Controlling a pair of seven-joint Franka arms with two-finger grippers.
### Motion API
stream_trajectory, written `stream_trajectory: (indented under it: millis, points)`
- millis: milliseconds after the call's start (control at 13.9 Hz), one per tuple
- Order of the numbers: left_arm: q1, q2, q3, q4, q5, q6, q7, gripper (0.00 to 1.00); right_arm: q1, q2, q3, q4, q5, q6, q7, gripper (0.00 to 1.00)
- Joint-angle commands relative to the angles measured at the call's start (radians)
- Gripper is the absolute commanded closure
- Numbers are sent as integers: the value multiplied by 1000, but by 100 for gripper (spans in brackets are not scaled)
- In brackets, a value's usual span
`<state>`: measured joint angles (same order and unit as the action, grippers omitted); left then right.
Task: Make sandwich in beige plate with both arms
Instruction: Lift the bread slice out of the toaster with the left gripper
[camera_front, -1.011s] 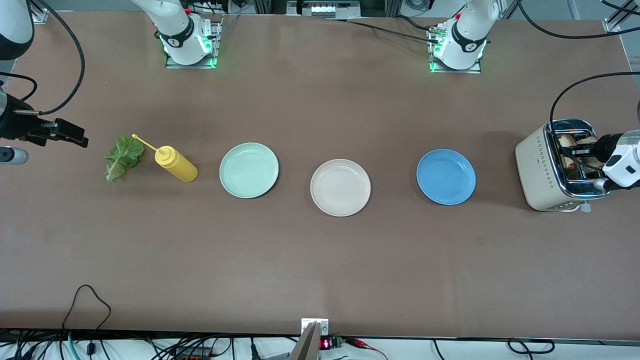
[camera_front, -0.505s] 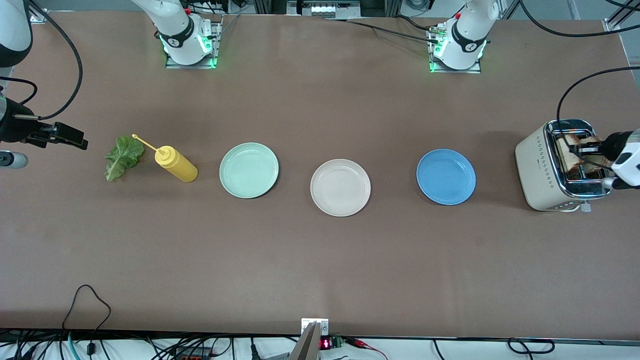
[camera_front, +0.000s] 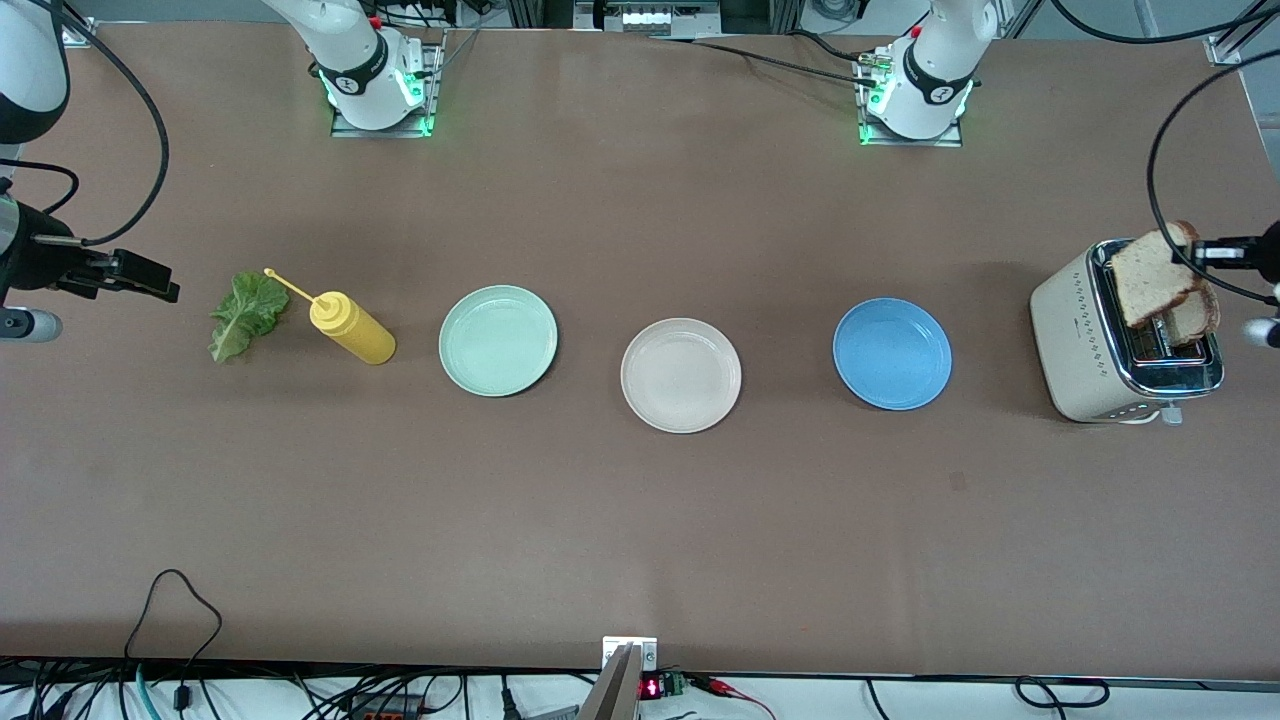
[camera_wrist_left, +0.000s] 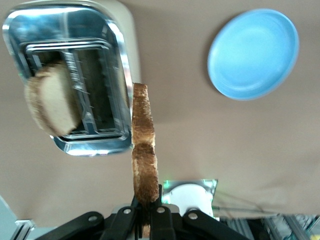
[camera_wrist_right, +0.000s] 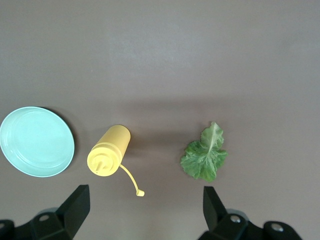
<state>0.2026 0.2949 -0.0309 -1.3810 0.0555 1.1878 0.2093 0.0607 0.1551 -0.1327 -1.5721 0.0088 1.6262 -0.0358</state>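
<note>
Left hand (camera_wrist_left: 147, 212) mostly cut off at the frame edge in the front view, over the toaster (camera_front: 1125, 335) at the left arm's end of the bench (camera_front: 640, 520); fingers clamped on a browned bread slice (camera_front: 1150, 275), lifted clear of the slots and seen edge-on in the left wrist view. Second bread slice (camera_front: 1192, 315) partly hidden by the first, still standing in the toaster. Right hand (camera_wrist_right: 145, 212) hovering above the bench at the right arm's end, over bare surface near the lettuce leaf (camera_front: 245, 315), jaws spread wide and holding nothing; arm body largely out of frame.

Beige plate (camera_front: 681, 375) empty at mid-bench, between the mint-green plate (camera_front: 498, 340) and the blue plate (camera_front: 892, 353), each well apart from its neighbour. Yellow squeeze bottle (camera_front: 350, 328) standing upright just beside the lettuce leaf, nozzle tip toward it.

Brown matte bench top throughout. Broad open strip nearer the front camera, with loose cables (camera_front: 180, 610) trailing over that edge. Arm bases (camera_front: 375, 85) bolted along the edge farthest from the camera, green lights glowing.
</note>
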Motion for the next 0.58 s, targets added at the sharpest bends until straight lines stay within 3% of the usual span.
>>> stream_trajectory:
  millis: [0,144,289,505]
  points:
    - [-171,10,5,79,1,-109,-27,99,-6,37,4,21,19,-11,-4,0]
    - [-332,20,9,79,-47,-125,-123,99,-6,60,5,21,23,-26,-25,0]
    - [-426,71,11,80,-190,-105,-293,99,-10,60,2,17,36,-45,-114,0]
    - [-560,125,11,82,-288,54,-473,99,-64,67,1,6,98,-54,-234,0]
